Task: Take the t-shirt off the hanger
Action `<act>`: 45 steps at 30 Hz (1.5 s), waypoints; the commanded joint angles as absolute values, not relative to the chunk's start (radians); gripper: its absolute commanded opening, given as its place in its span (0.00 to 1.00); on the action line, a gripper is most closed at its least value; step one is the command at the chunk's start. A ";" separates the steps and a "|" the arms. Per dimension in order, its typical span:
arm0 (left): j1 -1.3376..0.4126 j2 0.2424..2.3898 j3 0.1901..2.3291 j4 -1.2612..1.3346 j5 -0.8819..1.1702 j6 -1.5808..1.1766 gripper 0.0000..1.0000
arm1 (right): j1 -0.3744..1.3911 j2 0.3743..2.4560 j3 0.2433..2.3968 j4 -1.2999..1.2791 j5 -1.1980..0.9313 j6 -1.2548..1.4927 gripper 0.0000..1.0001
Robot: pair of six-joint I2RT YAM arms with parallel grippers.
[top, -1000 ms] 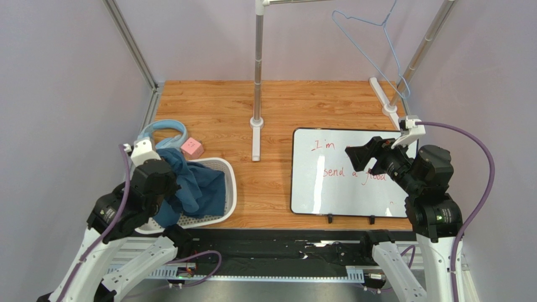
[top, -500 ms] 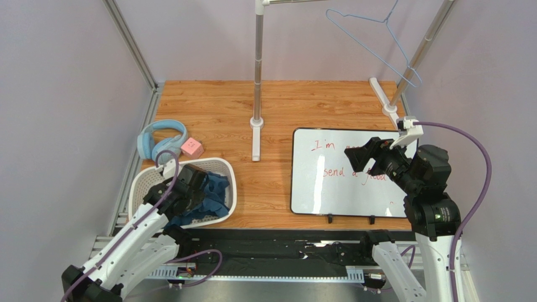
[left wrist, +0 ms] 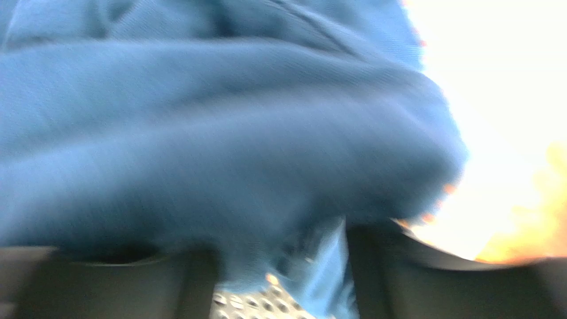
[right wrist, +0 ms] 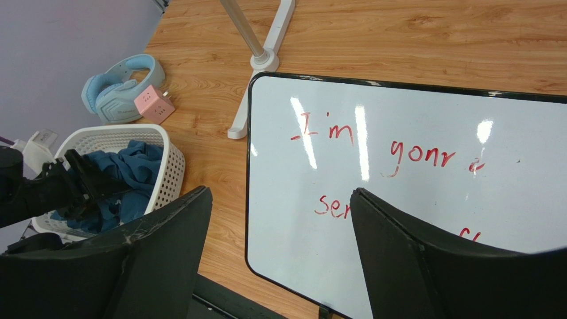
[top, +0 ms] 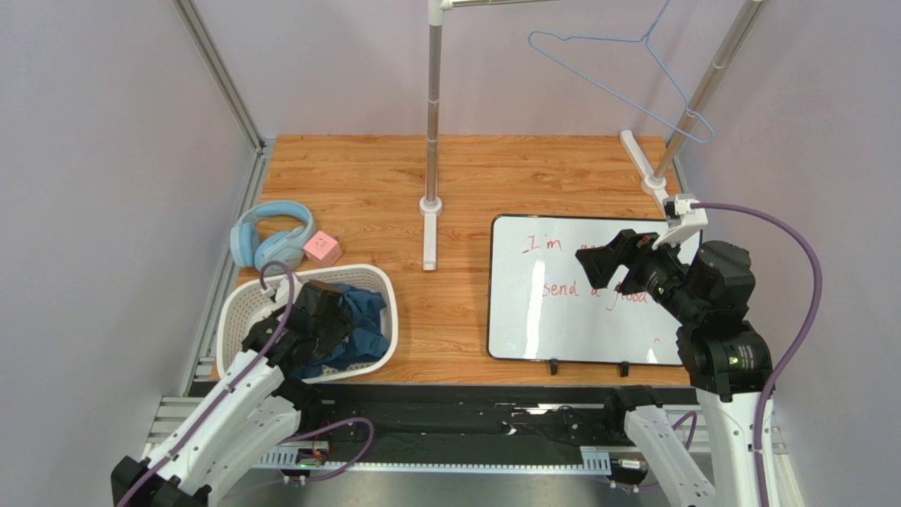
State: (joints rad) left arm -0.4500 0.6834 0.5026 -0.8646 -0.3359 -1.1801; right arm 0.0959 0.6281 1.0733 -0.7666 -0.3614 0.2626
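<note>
The dark teal-blue t-shirt lies bunched in a white perforated basket at the front left, off the hanger. Bare, the pale-blue wire hanger hangs from the rack bar at the back right. My left gripper is down in the basket and open, with blurred shirt cloth filling its view and drooping between the parted fingers. From the right wrist, the shirt and basket show at the left. My right gripper hovers open and empty over the whiteboard.
A whiteboard with red writing lies at the front right. Blue headphones and a pink cube sit behind the basket. The rack's upright pole stands mid-table on its foot; a slanted pole rises at the right.
My left arm came down into the basket with the shirt and its gripper opened, letting go of the cloth. The bare hanger turned on its hook. The right arm barely moved.
</note>
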 commanded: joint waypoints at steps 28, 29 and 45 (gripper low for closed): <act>-0.448 0.954 1.075 -1.460 -0.459 -1.036 1.00 | 0.960 0.913 1.213 -0.749 0.247 0.327 1.00; -0.448 0.944 1.086 -1.462 -0.436 -1.023 0.99 | 0.966 0.922 1.204 -0.733 0.239 0.331 1.00; -0.448 0.465 1.010 -0.915 0.322 -0.765 0.99 | 1.063 0.930 1.095 -0.516 0.126 0.425 1.00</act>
State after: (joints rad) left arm -0.4492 0.5392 1.1007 -1.2278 -0.0731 -0.9073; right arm 1.0378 0.9512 1.1481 -0.6567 0.1825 0.3630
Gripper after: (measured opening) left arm 0.993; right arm 0.998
